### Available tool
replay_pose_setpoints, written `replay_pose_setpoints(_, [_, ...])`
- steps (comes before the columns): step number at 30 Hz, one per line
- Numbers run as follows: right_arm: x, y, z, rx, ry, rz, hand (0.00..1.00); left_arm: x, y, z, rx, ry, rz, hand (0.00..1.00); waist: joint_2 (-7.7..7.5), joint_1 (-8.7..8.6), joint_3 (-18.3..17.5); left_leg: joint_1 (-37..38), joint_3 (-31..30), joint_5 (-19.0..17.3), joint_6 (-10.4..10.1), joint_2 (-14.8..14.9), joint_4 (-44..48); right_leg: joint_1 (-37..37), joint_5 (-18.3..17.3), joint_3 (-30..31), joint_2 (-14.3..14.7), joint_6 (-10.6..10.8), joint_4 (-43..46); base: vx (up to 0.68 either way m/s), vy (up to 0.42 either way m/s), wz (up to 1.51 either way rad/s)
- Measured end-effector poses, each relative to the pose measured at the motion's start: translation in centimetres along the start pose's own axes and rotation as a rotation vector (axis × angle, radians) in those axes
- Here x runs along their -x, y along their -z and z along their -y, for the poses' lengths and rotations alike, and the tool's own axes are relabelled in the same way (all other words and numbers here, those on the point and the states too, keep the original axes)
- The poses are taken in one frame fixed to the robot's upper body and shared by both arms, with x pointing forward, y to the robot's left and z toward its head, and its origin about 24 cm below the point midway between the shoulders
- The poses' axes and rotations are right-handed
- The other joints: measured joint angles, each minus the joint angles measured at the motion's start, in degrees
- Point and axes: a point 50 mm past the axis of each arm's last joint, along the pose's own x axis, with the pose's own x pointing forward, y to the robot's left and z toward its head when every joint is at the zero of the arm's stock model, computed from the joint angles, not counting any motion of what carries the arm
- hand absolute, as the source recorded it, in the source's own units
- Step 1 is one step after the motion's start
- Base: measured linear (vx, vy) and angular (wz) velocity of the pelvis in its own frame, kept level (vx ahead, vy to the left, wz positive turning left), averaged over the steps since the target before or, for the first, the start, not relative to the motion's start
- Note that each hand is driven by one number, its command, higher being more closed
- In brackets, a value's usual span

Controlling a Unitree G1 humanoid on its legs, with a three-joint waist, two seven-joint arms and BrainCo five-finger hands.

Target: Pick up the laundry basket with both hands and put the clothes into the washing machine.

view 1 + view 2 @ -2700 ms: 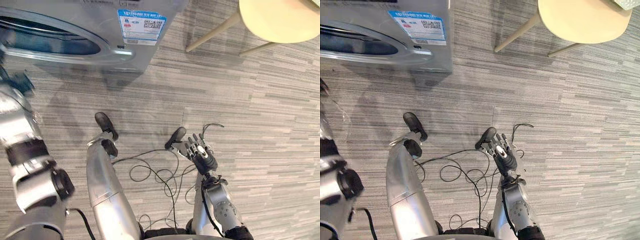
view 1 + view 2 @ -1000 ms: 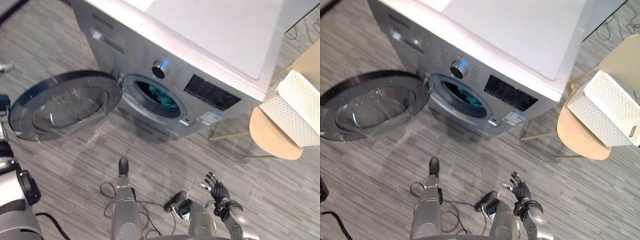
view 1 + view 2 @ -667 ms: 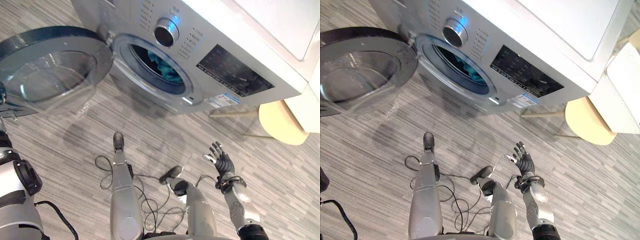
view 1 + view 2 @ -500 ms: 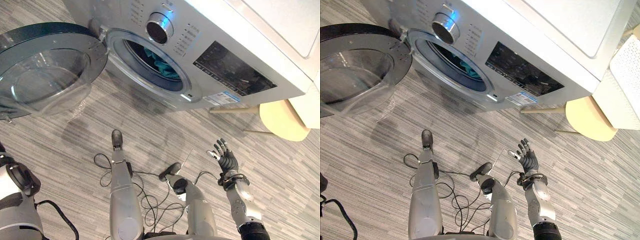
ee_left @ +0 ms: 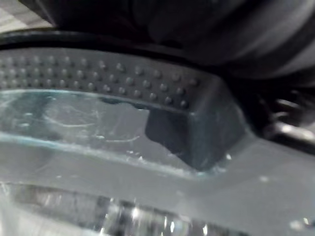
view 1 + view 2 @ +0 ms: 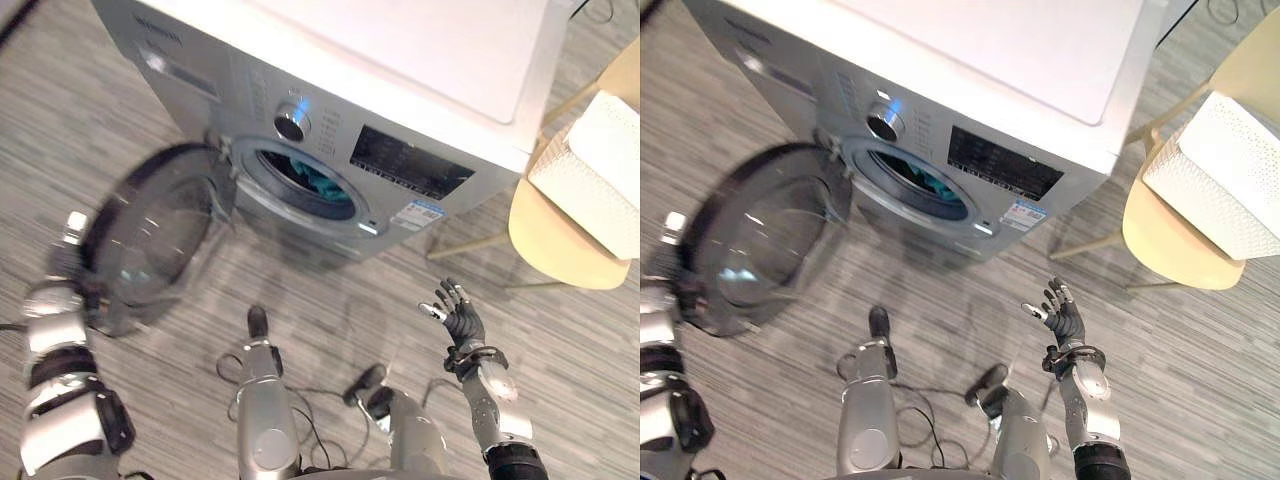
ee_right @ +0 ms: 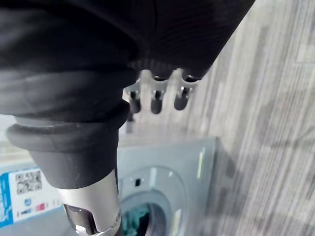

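The silver washing machine (image 6: 400, 120) stands ahead, with teal clothes (image 6: 322, 186) inside its drum. Its round glass door (image 6: 150, 235) hangs partly swung out on the left and looks blurred. My left hand (image 6: 68, 248) is at the door's outer rim; the left wrist view has the dotted dark rim (image 5: 113, 73) and glass very close. My right hand (image 6: 458, 320) is raised over the floor, open and holding nothing, its fingers (image 7: 155, 101) straight. The white perforated laundry basket (image 6: 590, 170) rests on a beige chair (image 6: 560, 250) at the right.
Grey striped flooring (image 6: 560, 360) lies between me and the machine. The chair's pale legs (image 6: 470, 243) reach the floor beside the machine's right corner. The machine's flat white top (image 6: 1020, 50) is bare.
The whole view has shifted, so the camera moved. My left arm has come up to the door's rim, and the door now stands nearer the drum opening. My right hand stays raised and open.
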Motion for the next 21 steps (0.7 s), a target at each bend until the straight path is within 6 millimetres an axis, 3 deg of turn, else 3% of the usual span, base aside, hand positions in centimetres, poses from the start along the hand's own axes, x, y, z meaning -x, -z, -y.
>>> replay_pose_setpoints(3, [-0.2, 2.6, -0.3, 0.02, 0.0, -0.129, 0.0, 0.4, 1.4, 7.8, -0.18, 0.214, -0.038, 0.0, -0.01, -0.88, -2.67, 6.04, 3.48, 0.14, -0.15, -3.77, -5.75, 1.4, 0.87, 3.13, -2.4, 1.61, -1.49, -0.11, 0.109, -0.02])
replay_pose_setpoints(4, [-0.5, 3.8, -0.8, 0.032, -0.016, -0.194, 0.0, 0.7, 1.2, 10.5, -0.274, 0.283, -0.021, 0.0, -0.32, -3.27, -3.46, 7.29, 3.48, 0.23, -0.23, -6.0, -7.76, 1.45, 1.57, 5.57, -3.15, 2.13, -3.33, -0.13, 0.132, 0.14])
replay_pose_setpoints(5, [-0.7, 4.5, -1.2, 0.055, -0.032, -0.233, 0.0, 0.8, 0.5, 12.4, -0.355, 0.31, -0.001, 0.0, -0.31, -5.09, -3.46, 7.2, 1.99, 0.14, 0.37, -7.42, -3.27, 1.44, 1.69, 6.92, -3.98, 2.31, -3.75, -0.09, 0.127, 0.02])
replay_pose_setpoints(6, [-0.6, 4.9, -1.2, 0.069, -0.036, -0.257, 0.0, 0.8, 0.1, 13.5, -0.406, 0.32, 0.001, 0.0, 0.2, -5.55, -3.78, 8.5, 1.35, -1.9, 1.21, -7.77, -1.79, 1.28, 1.96, 7.61, -3.98, 2.75, -4.22, -0.01, 0.119, -0.33])
replay_pose_setpoints(8, [-0.2, 6.6, -2.0, 0.081, -0.082, -0.343, 0.0, 0.8, -2.8, 16.0, -0.655, 0.344, 0.097, 0.0, -0.35, -9.49, -4.95, 12.25, 5.01, -2.93, 0.54, -10.41, -10.66, 1.82, 5.54, 10.49, -2.82, 2.29, -11.55, -0.07, 0.189, -0.54])
replay_pose_setpoints(10, [0.3, 7.7, -2.1, 0.086, -0.089, -0.393, 0.0, 1.5, -5.2, 18.3, -0.779, 0.396, 0.235, 0.0, -1.17, -11.43, -5.49, 13.15, 6.78, -2.62, 0.21, -11.19, -12.55, 1.85, 6.91, 11.46, -2.67, 2.09, -13.21, -0.07, 0.118, -0.36])
replay_pose_setpoints(12, [1.5, 9.4, -1.3, 0.082, -0.068, -0.464, 0.0, 3.8, -7.6, 22.6, -0.831, 0.499, 0.43, 0.0, -2.45, -13.64, -7.61, 14.82, 7.94, -2.56, 0.1, -12.07, -14.32, 3.25, 8.42, 11.78, -2.27, 1.89, -17.12, 0.0, 0.083, -0.42])
replay_pose_setpoints(14, [2.8, 10.3, 0.0, 0.059, -0.015, -0.493, 0.0, 6.6, -8.6, 26.3, -0.845, 0.619, 0.569, 0.0, -2.32, -14.57, -9.32, 16.73, 7.64, -2.06, -0.65, -12.6, -16.33, 4.34, 10.01, 11.67, -1.27, -0.2, -20.21, 0.11, 0.019, -0.49])
replay_pose_setpoints(17, [4.2, 11.1, 1.7, 0.048, 0.044, -0.53, 0.0, 8.9, -9.4, 28.5, -0.846, 0.697, 0.687, 0.0, -1.43, -14.8, -9.93, 18.62, 6.76, 0.26, 0.48, -12.91, -17.68, 5.87, 14.23, 11.52, -0.02, -0.37, -23.19, 0.15, -0.024, -0.4])
replay_pose_setpoints(18, [5.0, 11.6, 2.7, 0.051, 0.076, -0.556, 0.0, 9.6, -9.4, 29.1, -0.832, 0.724, 0.71, 0.0, -0.09, -15.8, -10.54, 18.35, 5.86, 1.19, 1.32, -12.47, -17.93, 5.93, 15.71, 10.82, 0.66, 0.46, -23.46, 0.19, -0.054, 0.04])
replay_pose_setpoints(21, [5.8, 12.0, 3.8, 0.084, 0.1, -0.588, 0.0, 9.6, -7.8, 29.2, -0.849, 0.766, 0.668, 0.0, 2.09, -16.8, -11.63, 18.88, 3.72, 1.63, 0.74, -11.15, -18.54, 7.4, 15.74, 9.52, 2.47, 0.24, -24.92, 0.2, -0.091, 0.07])
